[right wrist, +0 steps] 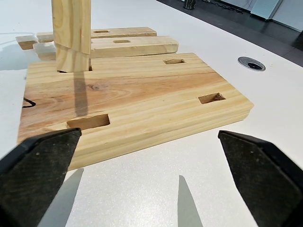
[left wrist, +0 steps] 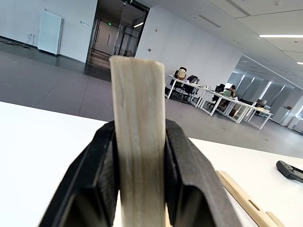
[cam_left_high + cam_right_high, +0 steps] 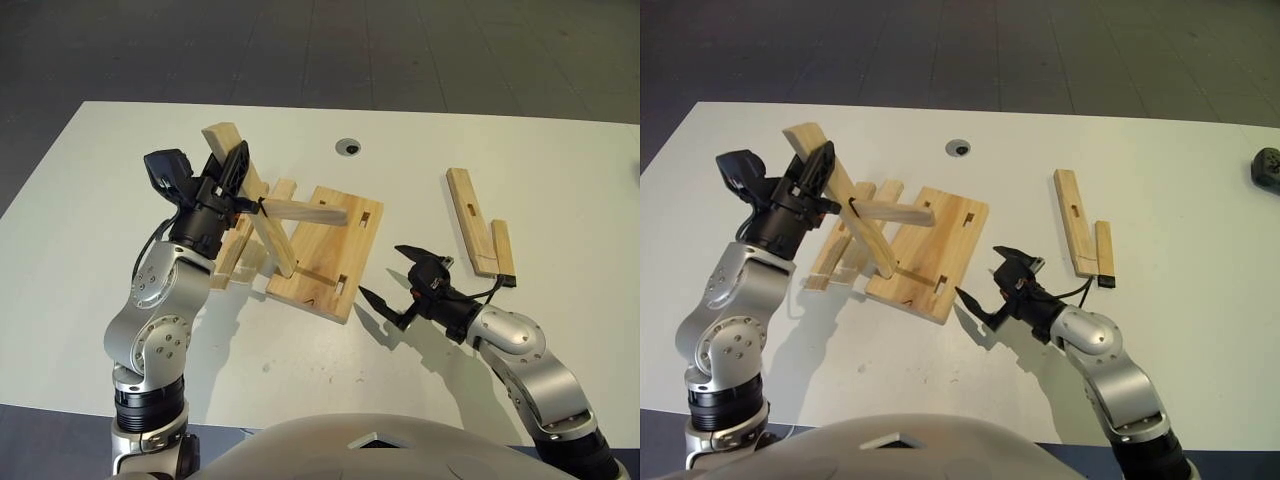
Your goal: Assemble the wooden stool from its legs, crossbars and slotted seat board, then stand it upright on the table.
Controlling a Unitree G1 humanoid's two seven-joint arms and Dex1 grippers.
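Note:
The slotted seat board [image 3: 330, 250] lies flat near the table's middle. My left gripper [image 3: 236, 172] is shut on a wooden leg [image 3: 268, 228] that leans steeply, its lower end at a slot of the board [image 1: 71, 59]. A crossbar [image 3: 310, 211] sticks out sideways from that leg. In the left wrist view the leg [image 2: 139, 142] is clamped between both fingers. My right gripper [image 3: 390, 276] hovers open just off the board's near right edge, its fingers [image 1: 38, 175] spread wide before the board [image 1: 137, 94]. Two more wooden parts [image 1: 106, 43] lie left of the board, beside my left arm.
A long slotted leg [image 3: 468, 215] and a shorter piece [image 3: 502, 248] lie on the table's right side. A round cable hole [image 3: 348, 147] sits at the back centre. A small dark device [image 3: 1267, 166] rests at the far right edge. The white table's [image 3: 100, 250] front is bare.

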